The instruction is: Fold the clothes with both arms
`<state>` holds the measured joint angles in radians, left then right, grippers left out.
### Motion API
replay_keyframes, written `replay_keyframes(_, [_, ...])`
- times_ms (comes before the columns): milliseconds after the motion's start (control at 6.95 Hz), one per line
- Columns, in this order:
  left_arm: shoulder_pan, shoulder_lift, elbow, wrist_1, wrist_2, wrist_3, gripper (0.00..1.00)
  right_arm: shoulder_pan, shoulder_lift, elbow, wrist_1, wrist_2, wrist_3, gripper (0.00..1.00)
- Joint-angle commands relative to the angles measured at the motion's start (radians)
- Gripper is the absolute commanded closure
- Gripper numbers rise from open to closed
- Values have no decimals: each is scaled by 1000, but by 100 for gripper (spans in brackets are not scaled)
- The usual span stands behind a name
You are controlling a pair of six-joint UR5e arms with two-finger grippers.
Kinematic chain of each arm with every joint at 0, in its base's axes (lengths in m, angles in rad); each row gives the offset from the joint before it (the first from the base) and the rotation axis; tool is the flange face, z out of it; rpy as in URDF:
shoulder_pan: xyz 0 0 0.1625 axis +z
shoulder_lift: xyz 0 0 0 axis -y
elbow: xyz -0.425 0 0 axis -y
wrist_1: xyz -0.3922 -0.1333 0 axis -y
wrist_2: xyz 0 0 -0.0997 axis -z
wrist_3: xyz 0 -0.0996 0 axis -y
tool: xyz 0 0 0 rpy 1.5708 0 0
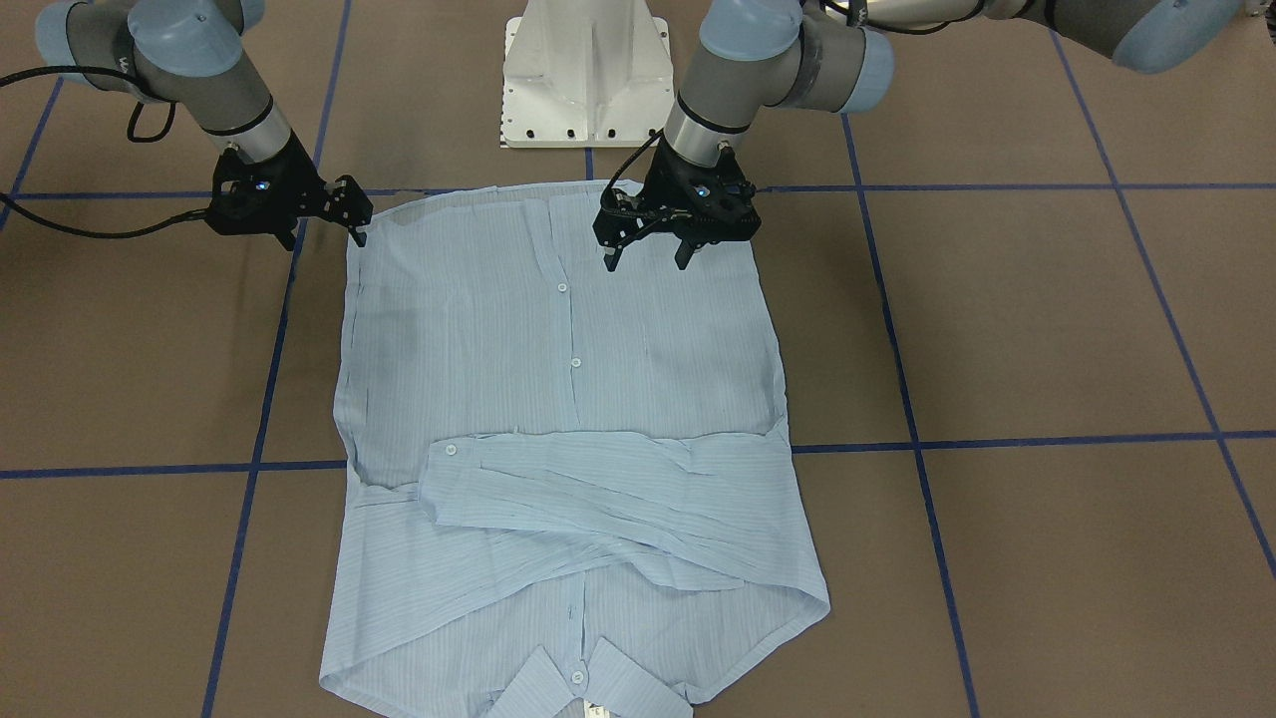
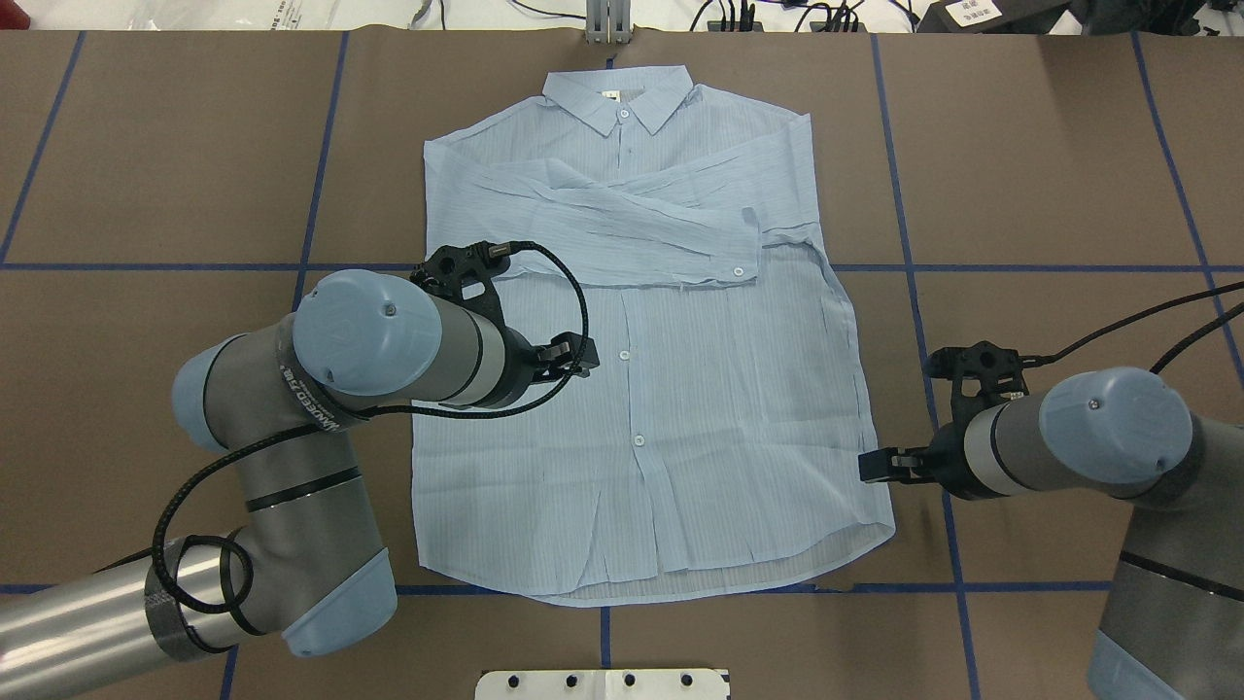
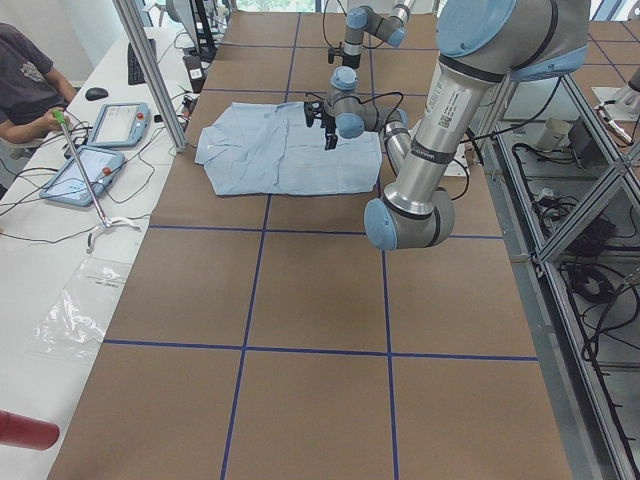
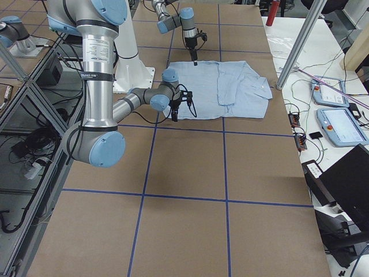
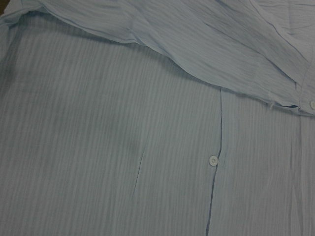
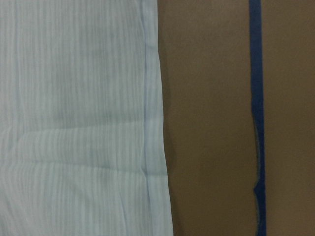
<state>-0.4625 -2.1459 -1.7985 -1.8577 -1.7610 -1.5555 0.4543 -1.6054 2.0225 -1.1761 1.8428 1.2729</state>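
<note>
- Both sleeves [image 2: 661, 248] lie crossed over the chest of the shirt [image 2: 641, 418], which is spread flat on the table [image 2: 146, 146], with its collar [image 2: 617, 92] on the far side and its hem [image 2: 680, 578] nearest the robot.
- The left pincer [image 1: 646, 261] hangs over the shirt body near the hem, jaws wide, holding nothing.
- The right pincer [image 2: 875, 468] sits just beside the right hem corner; it is spread wide.
- The step in hand looks like the hem-to-collar fold. Each pincer needs a hem corner, so the left one should first shift out to the left.
</note>
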Motion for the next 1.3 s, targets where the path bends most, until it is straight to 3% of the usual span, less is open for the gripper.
replay_keyframes(0, [1,0,-2,0,0,0,0,-57,-1,-4,-5,-4,2,9])
replay_keyframes(720, [1,1,-1,0,-2,0,0,-72,18,-42,-7,-1,2,28])
replay_keyframes(1151, [1,3,-1,0,-1,0,0,-72,18,-44,-7,6,0,56])
